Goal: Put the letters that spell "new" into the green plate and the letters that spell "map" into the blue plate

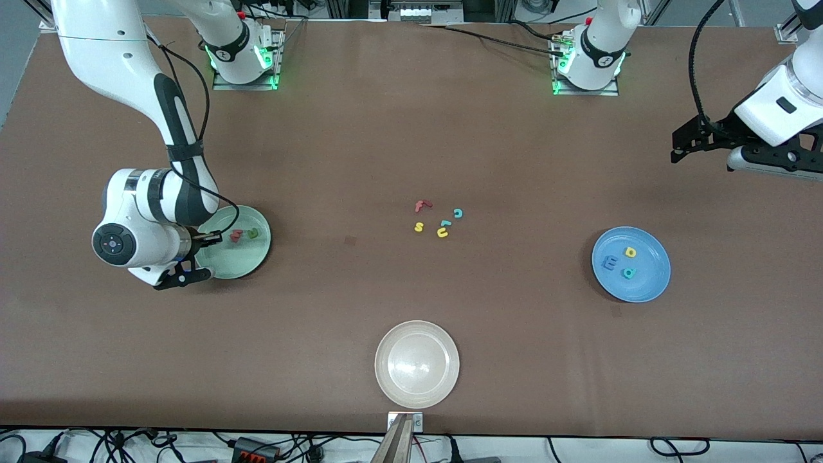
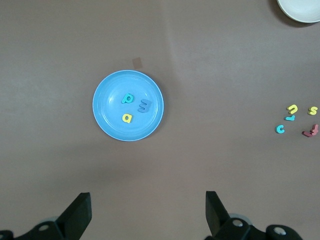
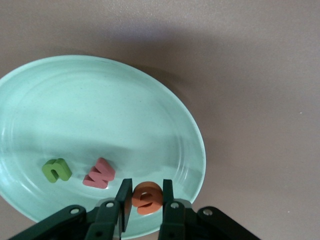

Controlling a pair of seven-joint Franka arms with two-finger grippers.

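The pale green plate (image 1: pixel 247 267) (image 3: pixel 100 100) lies at the right arm's end of the table. A dark green "n" (image 1: pixel 253 233) (image 3: pixel 57 169) and a red-pink "w" (image 1: pixel 236 235) (image 3: pixel 99 174) rest in it. My right gripper (image 1: pixel 215 238) (image 3: pixel 146 188) hangs low over this plate, shut on the orange "e" (image 3: pixel 148 197). The blue plate (image 1: pixel 649 286) (image 2: pixel 107 95) holds the blue-purple "m" (image 1: pixel 609 262) (image 2: pixel 144 106), yellow "a" (image 1: pixel 631 252) (image 2: pixel 128 118) and teal "p" (image 1: pixel 628 272) (image 2: pixel 128 98). My left gripper (image 1: pixel 680 146) (image 2: pixel 148 212) waits high at the left arm's end, open and empty.
Loose letters lie mid-table: a red "f" (image 1: pixel 422 206), yellow "s" (image 1: pixel 418 226), teal "c" (image 1: pixel 458 213), yellow "u" (image 1: pixel 442 232) and a small teal piece (image 1: pixel 445 224). A cream-white plate (image 1: pixel 386 379) sits near the front edge.
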